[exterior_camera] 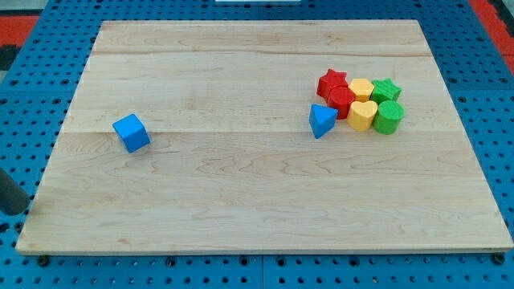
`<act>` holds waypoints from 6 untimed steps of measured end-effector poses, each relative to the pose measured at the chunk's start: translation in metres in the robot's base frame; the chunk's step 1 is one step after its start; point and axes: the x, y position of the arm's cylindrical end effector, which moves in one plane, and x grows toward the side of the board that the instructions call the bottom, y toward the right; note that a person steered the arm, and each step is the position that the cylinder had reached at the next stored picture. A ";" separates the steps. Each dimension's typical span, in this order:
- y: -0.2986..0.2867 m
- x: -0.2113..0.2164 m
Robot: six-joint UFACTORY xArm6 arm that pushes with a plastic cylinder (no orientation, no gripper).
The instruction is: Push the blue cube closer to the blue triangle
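The wooden board (pixel 257 217) fills most of the view, lying on a blue pegboard table (pixel 32 48) that shows around its edges. At the far left edge, beside the board's near-left corner, a dark rounded shape (pixel 11 194) enters the view; it may be the rod, but it is cut off by the frame. My tip does not show, so I cannot tell where it stands relative to the blocks, and there is no pincer here whose state could be read.

On the board's far right sits a tight cluster of blocks. A red star (pixel 332 81) is at its far-left, with a second red block (pixel 342 100) just in front of it, shape unclear. A yellow block (pixel 361 88) sits in the middle of the far row and a green star (pixel 386 89) at its right. In front of them are a yellow heart (pixel 362 115) and a green cylinder (pixel 389 117).

The blue triangle (pixel 322 120) rests against the cluster's near-left side, touching the second red block.

The blue cube (pixel 132 132) stands alone on the left part of the board, well apart from the blue triangle.
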 end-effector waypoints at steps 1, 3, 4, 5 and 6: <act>0.000 -0.011; 0.097 -0.096; 0.192 -0.130; 0.282 -0.167; 0.244 -0.153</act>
